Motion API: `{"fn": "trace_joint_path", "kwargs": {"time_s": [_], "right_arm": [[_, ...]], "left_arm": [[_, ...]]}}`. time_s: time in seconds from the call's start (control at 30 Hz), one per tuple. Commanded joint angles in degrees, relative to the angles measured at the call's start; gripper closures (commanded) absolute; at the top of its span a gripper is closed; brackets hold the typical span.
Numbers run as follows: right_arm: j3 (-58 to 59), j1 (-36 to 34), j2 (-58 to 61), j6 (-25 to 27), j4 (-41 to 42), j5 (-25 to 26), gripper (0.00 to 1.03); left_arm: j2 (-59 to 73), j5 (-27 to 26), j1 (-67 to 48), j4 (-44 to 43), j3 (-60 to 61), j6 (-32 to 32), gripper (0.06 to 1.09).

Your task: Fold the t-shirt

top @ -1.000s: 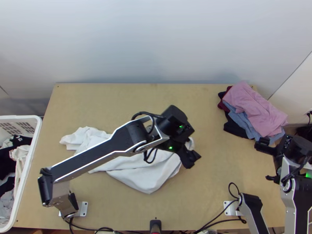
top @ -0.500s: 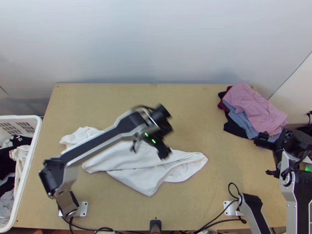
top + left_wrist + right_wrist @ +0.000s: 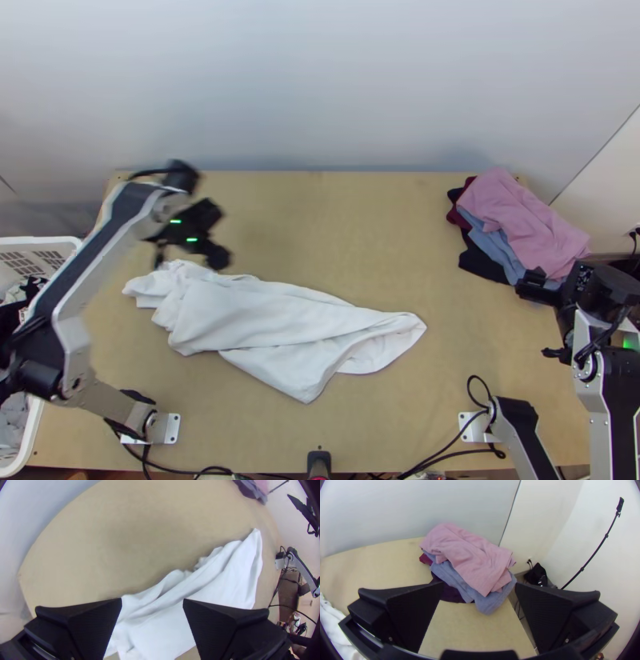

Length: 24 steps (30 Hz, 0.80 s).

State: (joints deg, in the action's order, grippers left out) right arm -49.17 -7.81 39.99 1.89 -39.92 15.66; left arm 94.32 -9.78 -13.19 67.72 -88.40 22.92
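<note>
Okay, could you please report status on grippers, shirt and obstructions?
Left gripper open, empty, near white shirt. Right gripper open, empty, by clothes pile. Shirt bunched on table. Nothing lying on it.

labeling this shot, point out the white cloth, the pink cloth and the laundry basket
white cloth (image 3: 264,316): top view, middle
pink cloth (image 3: 470,556): right wrist view, upper face
laundry basket (image 3: 34,424): top view, rim

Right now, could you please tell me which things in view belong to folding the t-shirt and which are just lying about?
For the job:
white t-shirt, loosely bunched
left gripper, open
right gripper, open

Just lying about, as far as I can judge:
pile of clothes, pink on top
laundry basket
black pole
</note>
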Motion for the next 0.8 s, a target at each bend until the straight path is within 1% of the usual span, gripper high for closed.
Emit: {"fn": "trace_joint_path", "kwargs": {"time_s": [0.0, 0.07, 0.17, 0.23, 0.3, 0.33, 0.53, 0.63, 0.77], "right_arm": [[-0.1, 1.6, 0.0, -1.1, -0.2, 0.1, 0.04], [-0.2, 1.6, 0.0, -1.1, -0.3, 0.1, 0.04], [-0.7, 1.6, -0.1, -1.1, -0.5, 0.1, 0.04], [-0.8, 1.6, -0.2, -1.1, -0.5, 0.1, 0.04], [-0.8, 1.6, -0.3, -1.1, -0.6, 0.1, 0.04], [-0.8, 1.6, -0.3, -1.1, -0.6, 0.1, 0.04], [-0.8, 1.7, -0.4, -1.2, -0.9, 0.1, 0.04], [-0.8, 1.8, -0.6, -1.2, -1.1, 0.0, 0.04], [-0.8, 1.8, -1.0, -1.2, -1.4, 0.1, 0.04]], "left_arm": [[-5.9, 0.4, 15.4, 2.0, 9.0, 8.5, 0.23], [-6.4, 1.9, 18.9, 2.0, 11.5, 10.9, 0.25], [-7.2, 2.6, 23.8, 2.0, 13.5, 13.7, 0.25], [-7.9, 2.8, 26.2, 1.8, 14.5, 15.2, 0.31], [-8.3, 3.2, 28.3, 1.7, 15.5, 16.5, 0.40], [-8.7, 3.1, 29.2, 1.8, 16.1, 17.1, 0.42], [-12.4, 3.1, 30.1, 3.2, 20.0, 18.0, 0.42], [-13.1, 1.8, 29.9, 5.0, 21.2, 17.6, 0.42], [-14.5, 0.6, 29.0, 4.6, 24.3, 16.9, 0.42]]}}
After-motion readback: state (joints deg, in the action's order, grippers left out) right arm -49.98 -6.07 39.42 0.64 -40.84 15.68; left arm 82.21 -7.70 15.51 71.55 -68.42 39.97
